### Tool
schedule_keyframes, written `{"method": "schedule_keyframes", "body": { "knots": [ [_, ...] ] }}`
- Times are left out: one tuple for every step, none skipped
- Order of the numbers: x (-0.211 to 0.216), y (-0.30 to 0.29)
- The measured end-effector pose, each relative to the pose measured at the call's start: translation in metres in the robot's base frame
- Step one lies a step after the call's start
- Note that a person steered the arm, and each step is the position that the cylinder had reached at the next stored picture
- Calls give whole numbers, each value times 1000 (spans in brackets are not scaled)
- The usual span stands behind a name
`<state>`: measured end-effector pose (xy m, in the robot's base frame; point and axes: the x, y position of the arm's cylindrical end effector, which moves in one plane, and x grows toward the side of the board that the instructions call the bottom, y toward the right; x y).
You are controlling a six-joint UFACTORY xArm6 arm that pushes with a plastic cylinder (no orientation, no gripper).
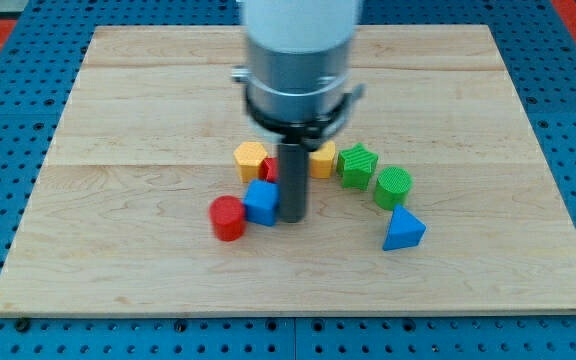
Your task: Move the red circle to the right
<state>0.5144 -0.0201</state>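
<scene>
The red circle block (227,218) lies on the wooden board (118,250), a little left of its centre. A blue block (261,202) touches the red circle's upper right side. My tip (292,217) stands just right of the blue block, so the blue block is between it and the red circle. A second red block (269,169) is partly hidden behind the rod and the blue block.
A yellow block (251,158) lies above the blue block. Another yellow block (322,159) shows right of the rod. A green star-like block (357,165), a green cylinder (393,187) and a blue triangle (403,231) stand to the view's right.
</scene>
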Motion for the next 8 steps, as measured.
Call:
{"method": "schedule_keyframes", "body": {
  "knots": [
    [0,-29],
    [1,-51],
    [2,-41],
    [19,-40],
    [19,-56],
    [19,-106],
    [20,-99],
    [20,-74]
  ]
}}
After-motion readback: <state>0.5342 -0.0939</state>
